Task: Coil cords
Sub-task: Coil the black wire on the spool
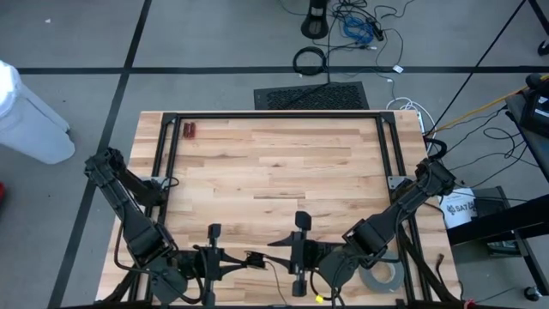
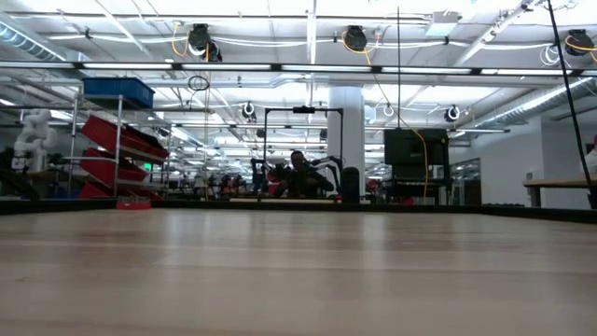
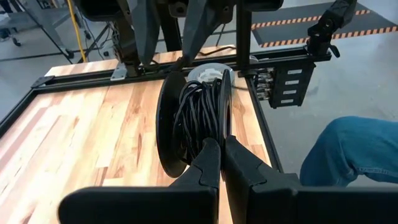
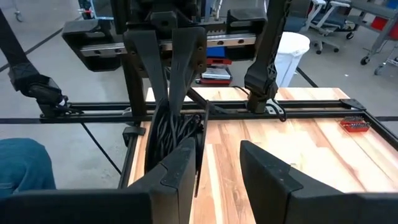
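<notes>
The left end effector (image 3: 221,163) has its fingers pressed together on the rim of a black spool of cord, pinching it where it hangs just above the near edge of the bench (image 1: 274,172); the right end effector (image 4: 217,165) faces it from the other side with its fingers spread, one finger (image 4: 180,165) right against the spool and the other standing clear, gripping nothing. In the overhead view the two meet low at the near edge, the small dark spool (image 1: 254,258) between them; a grey tape roll (image 1: 382,275) lies just beside the right arm. The step in hand looks like a regrip in the middle of coiling: one side holds the spool while the other has let go; the next move probably calls for the right fingers to close on the spool before the left ones open and let it go. Both arms are folded low, elbows out toward the bench's side edges, wrists turned inward toward each other.
</notes>
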You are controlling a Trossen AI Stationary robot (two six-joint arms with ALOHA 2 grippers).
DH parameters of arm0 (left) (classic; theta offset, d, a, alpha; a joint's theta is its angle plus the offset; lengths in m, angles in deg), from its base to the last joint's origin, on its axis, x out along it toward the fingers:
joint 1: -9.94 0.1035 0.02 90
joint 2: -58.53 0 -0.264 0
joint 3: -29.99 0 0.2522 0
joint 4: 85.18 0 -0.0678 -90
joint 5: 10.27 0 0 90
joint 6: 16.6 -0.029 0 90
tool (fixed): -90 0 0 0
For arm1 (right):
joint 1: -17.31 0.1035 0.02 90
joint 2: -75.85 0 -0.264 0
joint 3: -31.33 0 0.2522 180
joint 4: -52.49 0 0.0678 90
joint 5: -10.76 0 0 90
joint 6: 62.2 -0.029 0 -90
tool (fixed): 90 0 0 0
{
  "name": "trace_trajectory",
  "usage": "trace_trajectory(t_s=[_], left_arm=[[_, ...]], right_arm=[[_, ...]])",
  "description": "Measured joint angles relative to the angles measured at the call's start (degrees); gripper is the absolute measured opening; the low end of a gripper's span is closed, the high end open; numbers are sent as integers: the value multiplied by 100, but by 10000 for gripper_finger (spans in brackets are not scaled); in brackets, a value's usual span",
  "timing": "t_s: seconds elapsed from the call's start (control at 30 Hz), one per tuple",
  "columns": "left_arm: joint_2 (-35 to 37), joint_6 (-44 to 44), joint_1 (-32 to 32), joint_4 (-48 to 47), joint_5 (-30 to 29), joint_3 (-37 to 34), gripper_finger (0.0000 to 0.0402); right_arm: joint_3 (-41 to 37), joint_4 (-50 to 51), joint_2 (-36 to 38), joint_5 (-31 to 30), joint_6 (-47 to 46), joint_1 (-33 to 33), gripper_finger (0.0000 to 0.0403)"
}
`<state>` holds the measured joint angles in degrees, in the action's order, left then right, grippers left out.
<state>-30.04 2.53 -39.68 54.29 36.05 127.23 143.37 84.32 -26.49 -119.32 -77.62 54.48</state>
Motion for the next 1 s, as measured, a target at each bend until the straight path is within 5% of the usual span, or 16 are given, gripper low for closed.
trace_trajectory(t_s=[0.73,1.0], left_arm=[[-128,-39,75,27,0,-2,8],[-131,-35,76,71,0,-2,8]], right_arm=[[-9,2,-94,745,-178,-160,114],[-9,49,-96,750,-255,-162,75]])
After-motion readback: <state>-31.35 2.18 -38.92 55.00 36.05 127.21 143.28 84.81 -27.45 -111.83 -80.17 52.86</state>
